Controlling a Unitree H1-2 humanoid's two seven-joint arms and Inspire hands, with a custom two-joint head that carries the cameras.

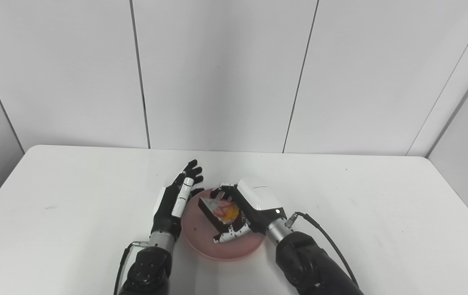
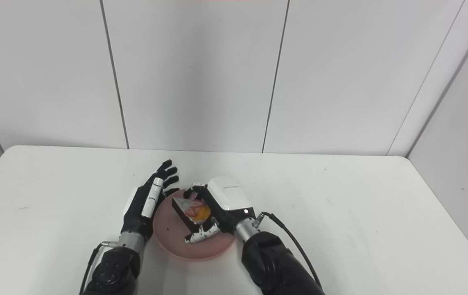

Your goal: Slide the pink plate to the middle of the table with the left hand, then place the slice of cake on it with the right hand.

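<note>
I see the plate [image 1: 213,246] near the middle of the table [image 1: 381,205] side to side, but close to the near edge, between my two arms. Wide bare tabletop lies to its left, right and behind, up to the wall panels [image 1: 217,73]. The near rim of the plate sits just short of the arms' bases, so the tight side is toward me.

The cake [image 1: 217,211] is a dark wedge with white top and red and yellow fruit. It is over the far half of the plate. Its long axis runs diagonally, narrow tip pointing far-left, broad fruit end near-right. I cannot tell whether its base touches the plate.

The right hand [image 1: 242,213] is wrapped around the cake: the thumb is on the near side, the fingers hook the far side by the plate's back rim. White hand back faces up and right.

The left hand [image 1: 178,196] stands on edge just beside the plate's left rim, fingers spread and straight, pointing away from me, holding nothing. I cannot tell whether its palm edge touches the rim.
</note>
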